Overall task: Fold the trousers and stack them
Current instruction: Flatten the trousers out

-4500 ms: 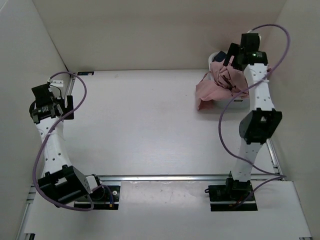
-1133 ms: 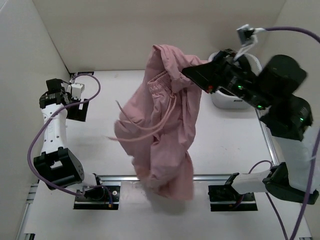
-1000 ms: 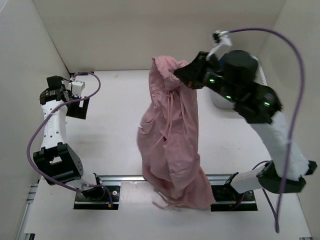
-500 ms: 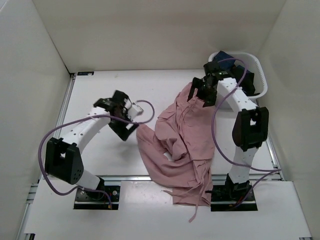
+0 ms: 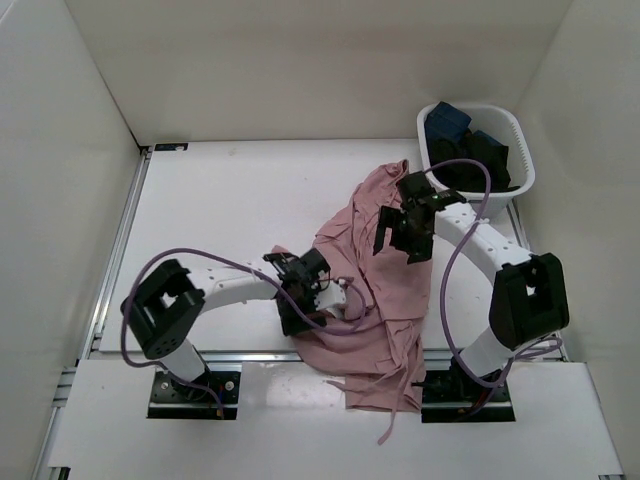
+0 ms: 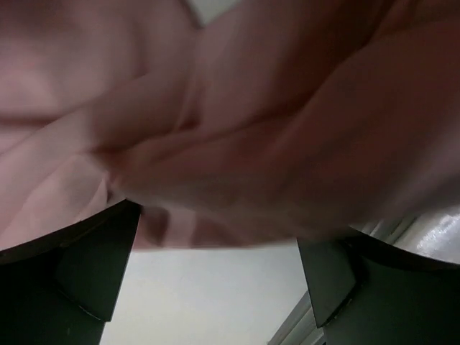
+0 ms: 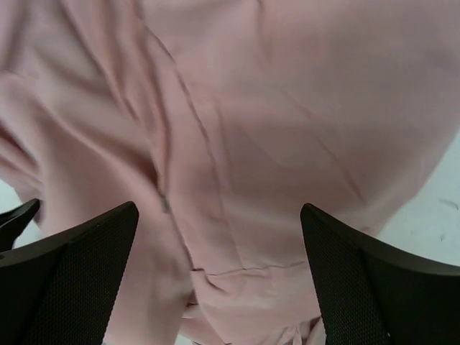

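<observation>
Worktop (image 5: 220, 200): white, fills the middle of the overhead view.
Trousers (image 5: 370, 290): pink crumpled heap right of centre, trailing over the bottom edge.
Basket (image 5: 526, 150): upper right, dark clothes (image 5: 470, 155) inside.
Right fingers (image 7: 79, 280): spread wide, released, over the cloth.
Left fingers (image 6: 79, 273): spread wide, cloth possibly touching them; view blurred.

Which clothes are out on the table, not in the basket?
The pink trousers, lying crumpled on the table. The dark blue garment and the black garment are different: they sit inside the white basket at the far right.
</observation>
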{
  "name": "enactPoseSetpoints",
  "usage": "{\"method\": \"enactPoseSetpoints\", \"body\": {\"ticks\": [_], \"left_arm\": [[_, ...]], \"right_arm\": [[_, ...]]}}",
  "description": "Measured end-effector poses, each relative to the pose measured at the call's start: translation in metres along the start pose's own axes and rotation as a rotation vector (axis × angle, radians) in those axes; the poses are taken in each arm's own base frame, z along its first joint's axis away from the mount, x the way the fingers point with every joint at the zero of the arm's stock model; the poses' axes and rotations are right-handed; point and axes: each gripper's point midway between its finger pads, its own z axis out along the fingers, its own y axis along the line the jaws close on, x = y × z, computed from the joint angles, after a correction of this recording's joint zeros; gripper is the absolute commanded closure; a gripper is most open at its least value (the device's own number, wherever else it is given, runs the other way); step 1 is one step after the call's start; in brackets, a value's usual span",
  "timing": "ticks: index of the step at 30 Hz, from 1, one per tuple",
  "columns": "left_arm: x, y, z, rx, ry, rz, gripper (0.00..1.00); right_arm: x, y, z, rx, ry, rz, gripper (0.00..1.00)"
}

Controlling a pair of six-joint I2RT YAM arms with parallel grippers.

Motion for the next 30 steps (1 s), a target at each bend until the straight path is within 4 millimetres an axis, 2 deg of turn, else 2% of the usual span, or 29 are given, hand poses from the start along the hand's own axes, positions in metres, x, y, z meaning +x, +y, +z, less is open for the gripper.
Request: {"method": "enactPoseSetpoints", "body": {"ticks": [1, 2, 3, 6, 9, 10, 12, 14, 15, 17, 19, 20, 21, 22, 24, 26, 27, 29, 30], "left_arm": [[0.006, -0.007, 0.012, 0.007, 0.025, 0.022, 0.0], [0.014, -0.014, 0.02, 0.024, 0.061, 0.037, 0.05], [0.011, -0.014, 0.02, 0.017, 0.054, 0.038, 0.21], [0.006, -0.014, 0.022, 0.008, 0.047, 0.018, 0.86], [-0.002, 0.001, 0.024, -0.049, 0.056, -0.007, 0.86], [-0.004, 0.01, 0.025, -0.076, 0.056, -0.025, 0.86], [-0.002, 0.035, 0.024, -0.143, 0.058, -0.076, 0.86], [0.008, 0.07, 0.021, -0.222, 0.07, -0.154, 0.86], [0.023, 0.101, 0.018, -0.274, 0.085, -0.227, 0.86], [0.05, 0.146, 0.009, -0.347, 0.112, -0.345, 0.86], [0.082, 0.2, -0.009, -0.438, 0.13, -0.474, 0.84], [0.101, 0.227, -0.022, -0.488, 0.139, -0.535, 0.78], [0.119, 0.258, -0.04, -0.557, 0.139, -0.592, 0.53], [0.134, 0.279, -0.056, -0.613, 0.14, -0.629, 0.34], [0.166, 0.314, -0.095, -0.733, 0.149, -0.702, 0.12], [0.177, 0.322, -0.113, -0.782, 0.148, -0.726, 0.12], [0.178, 0.319, -0.119, -0.787, 0.152, -0.724, 0.12], [0.172, 0.31, -0.123, -0.773, 0.14, -0.7, 0.12], [0.168, 0.299, -0.124, -0.751, 0.132, -0.679, 0.12]], "right_arm": [[0.007, -0.004, 0.003, 0.023, 0.015, 0.003, 0.03], [0.013, -0.008, 0.005, 0.044, 0.024, 0.008, 0.03], [0.017, -0.013, 0.007, 0.065, 0.026, 0.019, 0.05], [0.024, -0.03, 0.002, 0.122, 0.013, 0.063, 0.11], [0.027, -0.048, -0.009, 0.163, -0.029, 0.12, 0.18], [0.029, -0.054, -0.012, 0.172, -0.036, 0.137, 0.28], [0.037, -0.066, -0.012, 0.191, -0.032, 0.17, 0.38], [0.052, -0.075, -0.003, 0.197, 0.012, 0.198, 0.47], [0.062, -0.075, 0.005, 0.19, 0.048, 0.204, 0.53], [0.077, -0.068, 0.02, 0.176, 0.115, 0.183, 0.59], [0.086, -0.049, 0.035, 0.147, 0.162, 0.124, 0.64], [0.092, -0.037, 0.042, 0.132, 0.187, 0.085, 0.64], [0.096, -0.023, 0.047, 0.113, 0.212, 0.043, 0.64], [0.097, -0.003, 0.053, 0.082, 0.236, -0.008, 0.64], [0.092, 0.034, 0.062, 0.017, 0.241, -0.095, 0.64], [0.083, 0.069, 0.061, -0.043, 0.22, -0.174, 0.59], [0.076, 0.086, 0.056, -0.077, 0.195, -0.207, 0.55], [0.063, 0.104, 0.044, -0.125, 0.145, -0.238, 0.48], [0.054, 0.106, 0.035, -0.14, 0.118, -0.233, 0.48]]}}
